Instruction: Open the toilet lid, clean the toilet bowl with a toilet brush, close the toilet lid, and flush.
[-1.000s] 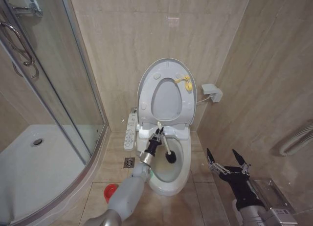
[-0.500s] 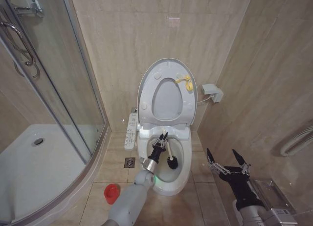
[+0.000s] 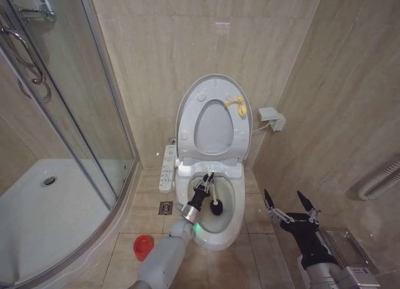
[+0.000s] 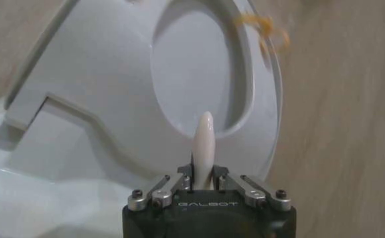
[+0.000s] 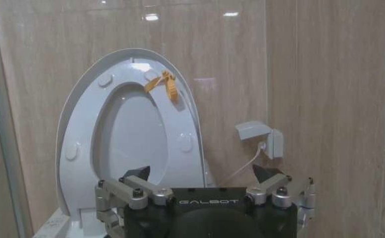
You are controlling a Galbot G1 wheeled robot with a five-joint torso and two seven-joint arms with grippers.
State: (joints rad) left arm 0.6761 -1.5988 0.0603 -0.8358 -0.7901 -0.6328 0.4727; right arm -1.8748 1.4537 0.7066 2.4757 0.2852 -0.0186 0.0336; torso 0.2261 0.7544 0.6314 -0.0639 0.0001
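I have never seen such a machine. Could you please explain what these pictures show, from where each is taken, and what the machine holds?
It is a wheeled robot with two arms, in a bathroom. The wide picture is from its head; the others are from cameras on each wrist. The left pincer is shut on the toilet brush, whose dark head is down in the toilet bowl. The toilet lid stands open against the wall. The right pincer hangs open beside the toilet, holding nothing. A red holder stands on the floor.
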